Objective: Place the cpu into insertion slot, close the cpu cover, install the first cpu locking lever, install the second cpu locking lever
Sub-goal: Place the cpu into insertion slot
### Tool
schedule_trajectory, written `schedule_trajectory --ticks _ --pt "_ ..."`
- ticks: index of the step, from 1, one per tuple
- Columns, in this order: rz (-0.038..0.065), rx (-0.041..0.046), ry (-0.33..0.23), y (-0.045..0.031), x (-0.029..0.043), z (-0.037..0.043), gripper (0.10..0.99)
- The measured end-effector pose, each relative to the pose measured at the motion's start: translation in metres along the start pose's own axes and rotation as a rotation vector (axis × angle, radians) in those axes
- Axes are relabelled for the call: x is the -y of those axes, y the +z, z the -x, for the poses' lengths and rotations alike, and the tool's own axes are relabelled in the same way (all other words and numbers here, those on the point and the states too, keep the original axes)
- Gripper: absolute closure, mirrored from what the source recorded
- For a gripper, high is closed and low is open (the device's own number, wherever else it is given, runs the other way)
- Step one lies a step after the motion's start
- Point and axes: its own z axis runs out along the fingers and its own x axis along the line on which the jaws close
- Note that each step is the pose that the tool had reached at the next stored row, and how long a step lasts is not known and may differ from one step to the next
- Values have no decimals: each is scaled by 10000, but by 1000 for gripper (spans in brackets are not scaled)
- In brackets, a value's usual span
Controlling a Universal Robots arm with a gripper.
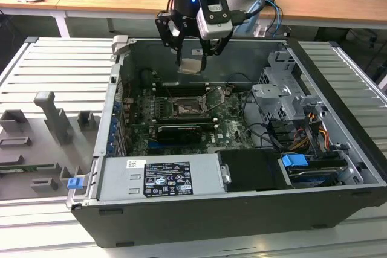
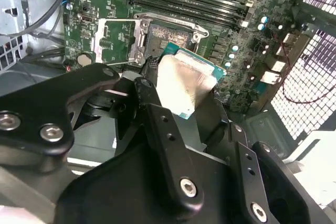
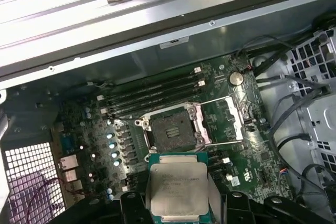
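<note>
My tool (image 1: 192, 58) is clenched on the cpu (image 3: 177, 188) at its edges, holding it in the air above the uncovered insertion slot (image 3: 170, 128).

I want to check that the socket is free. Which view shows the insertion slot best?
The first wrist view: the insertion slot lies whole and uncovered, seen almost from above. In the second wrist view the cpu hides part of it; the exterior view shows it at a slant from farther off.
</note>
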Motion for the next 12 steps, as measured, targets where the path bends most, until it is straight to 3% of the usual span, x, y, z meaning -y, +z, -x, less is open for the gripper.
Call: schedule_trajectory --ticks 3,9,12 --pt "25 112 1285 54 5 1 557" --pt "47 225 2589 136 12 3 557" --pt "53 246 2829 150 13 3 557"
